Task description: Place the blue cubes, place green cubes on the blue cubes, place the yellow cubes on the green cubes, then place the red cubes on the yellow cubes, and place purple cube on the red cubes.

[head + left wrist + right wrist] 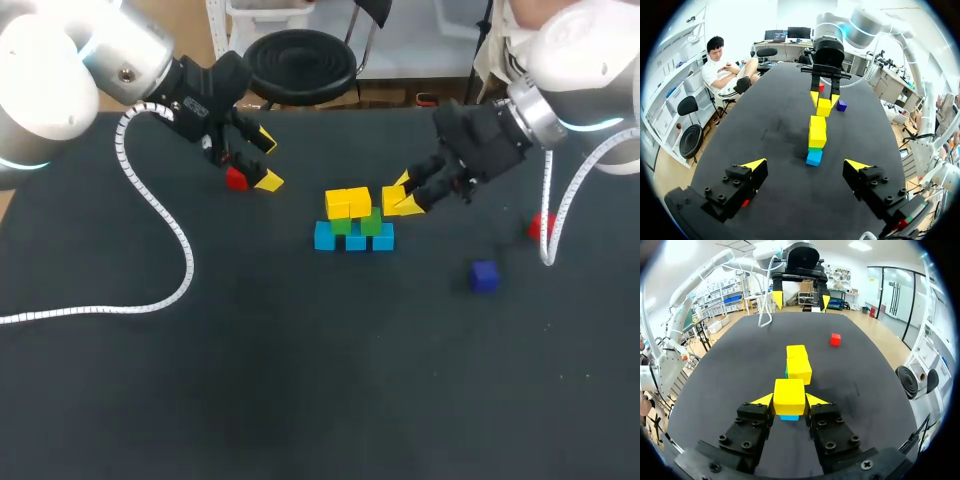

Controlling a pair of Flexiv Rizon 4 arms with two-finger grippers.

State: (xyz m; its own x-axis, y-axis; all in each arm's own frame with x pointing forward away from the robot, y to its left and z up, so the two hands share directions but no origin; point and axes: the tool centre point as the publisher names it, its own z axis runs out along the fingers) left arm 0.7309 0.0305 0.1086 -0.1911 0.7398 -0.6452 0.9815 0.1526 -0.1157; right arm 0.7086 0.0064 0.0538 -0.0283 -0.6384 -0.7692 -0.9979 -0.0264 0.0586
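Right wrist view gives you the clearest read: your right gripper (789, 401) is clamped on a yellow cube (789, 392), with one yellow tip on each side of it. The held cube hangs at the near end of the pile, over a blue cube (788, 417) and just short of the two yellow cubes (799, 369) already stacked. Whether it rests on anything beneath, you cannot tell from here. In the head view the pile is three blue cubes in a row, with two green cubes (341, 226) on them and two yellow on those. Your left gripper (265, 160) stands wide open, well apart from the pile, with a red cube (236, 179) just beside one finger. A second red cube (541, 226) and the purple cube (484, 276) lie on the table (300, 380) to the right of the pile.
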